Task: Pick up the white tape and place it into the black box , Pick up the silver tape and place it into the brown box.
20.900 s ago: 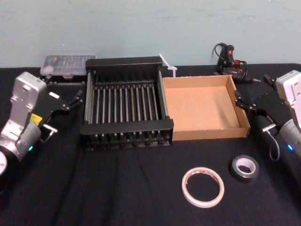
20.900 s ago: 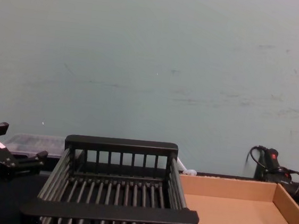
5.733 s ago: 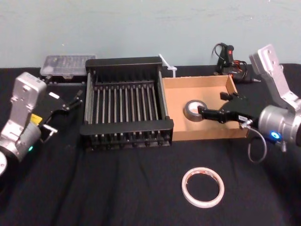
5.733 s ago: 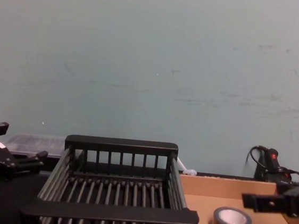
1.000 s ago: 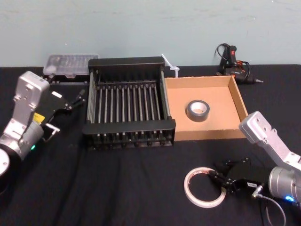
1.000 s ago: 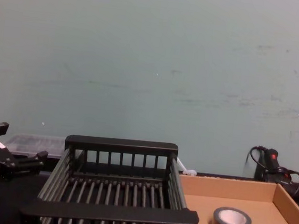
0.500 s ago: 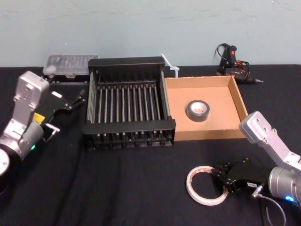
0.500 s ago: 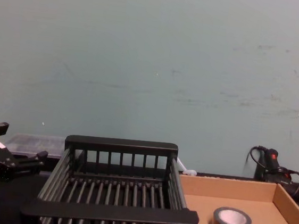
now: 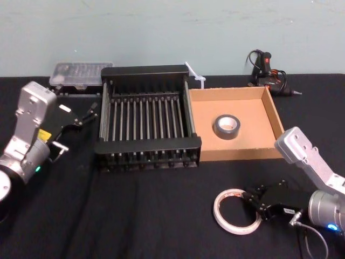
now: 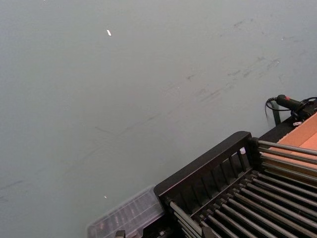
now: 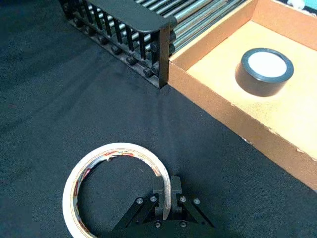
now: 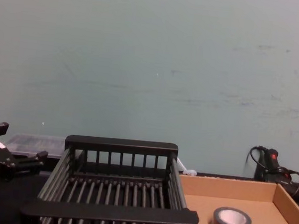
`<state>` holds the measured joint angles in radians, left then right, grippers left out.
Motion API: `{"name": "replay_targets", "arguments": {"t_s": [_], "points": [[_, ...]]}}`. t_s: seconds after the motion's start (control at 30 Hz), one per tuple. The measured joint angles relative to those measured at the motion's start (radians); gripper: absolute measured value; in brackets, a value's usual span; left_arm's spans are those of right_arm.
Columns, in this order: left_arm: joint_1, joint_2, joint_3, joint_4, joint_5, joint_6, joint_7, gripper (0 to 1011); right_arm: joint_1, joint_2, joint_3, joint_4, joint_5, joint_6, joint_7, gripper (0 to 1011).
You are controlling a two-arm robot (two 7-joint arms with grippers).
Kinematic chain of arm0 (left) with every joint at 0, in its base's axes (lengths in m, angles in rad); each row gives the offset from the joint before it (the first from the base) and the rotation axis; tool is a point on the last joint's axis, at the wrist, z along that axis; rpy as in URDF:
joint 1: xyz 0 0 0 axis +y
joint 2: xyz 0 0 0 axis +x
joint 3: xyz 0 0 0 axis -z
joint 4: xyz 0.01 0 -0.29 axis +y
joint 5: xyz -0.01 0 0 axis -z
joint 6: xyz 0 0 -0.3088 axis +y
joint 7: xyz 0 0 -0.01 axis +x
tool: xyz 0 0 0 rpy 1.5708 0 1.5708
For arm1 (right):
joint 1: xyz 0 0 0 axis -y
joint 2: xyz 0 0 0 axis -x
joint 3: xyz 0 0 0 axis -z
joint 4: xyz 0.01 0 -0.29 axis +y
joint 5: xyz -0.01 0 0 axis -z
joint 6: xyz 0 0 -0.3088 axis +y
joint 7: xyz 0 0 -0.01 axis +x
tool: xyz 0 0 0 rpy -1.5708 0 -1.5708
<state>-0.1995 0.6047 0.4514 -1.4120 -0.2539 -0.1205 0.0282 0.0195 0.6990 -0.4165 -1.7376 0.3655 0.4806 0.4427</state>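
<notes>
Grasp step: the right gripper's [image 9: 255, 205] fingers clamped the wall of the white red-printed tape ring [image 9: 220, 208] on the black cloth [image 9: 135, 216]. The left gripper [image 9: 85, 114] sat spread, empty, beside the black slatted crate [image 9: 145, 71]. Next: lift over its rim.

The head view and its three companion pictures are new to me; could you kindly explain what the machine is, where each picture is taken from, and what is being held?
This is a robot with two arms, working at a black-clothed table. The head view looks down from above. The chest view looks across the table from lower down. Each wrist view comes from a camera on one arm.

On the table stand a black slatted crate and, to its right, a tan cardboard tray with the silver tape lying inside. Behind them are a clear plastic case and a corded tool.

Near the table's front, the right gripper pinches the wall of the white tape, which looks to lie flat on the cloth. The left gripper is parked open beside the crate's left side, holding nothing.
</notes>
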Motion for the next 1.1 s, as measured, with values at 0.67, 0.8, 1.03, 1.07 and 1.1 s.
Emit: {"name": "replay_targets", "arguments": {"t_s": [0.67,0.8,1.03,1.07,1.1], "points": [[0.000,0.000,0.000,0.000,0.000,0.000,0.000,1002,0.001,-0.017,0.070,-0.034,0.055,-0.017,-0.040,92],[0.000,0.000,0.000,0.000,0.000,0.000,0.000,1001,0.018,-0.029,0.077,-0.027,0.053,-0.015,-0.062,92],[0.000,0.000,0.000,0.000,0.000,0.000,0.000,1001,0.061,-0.061,0.092,-0.004,0.040,-0.006,-0.096,92],[0.000,0.000,0.000,0.000,0.000,0.000,0.000,1001,0.067,-0.065,0.094,-0.001,0.040,-0.004,-0.098,92],[0.000,0.000,0.000,0.000,0.000,0.000,0.000,1001,0.077,-0.074,0.097,0.005,0.039,0.000,-0.103,92]]}}
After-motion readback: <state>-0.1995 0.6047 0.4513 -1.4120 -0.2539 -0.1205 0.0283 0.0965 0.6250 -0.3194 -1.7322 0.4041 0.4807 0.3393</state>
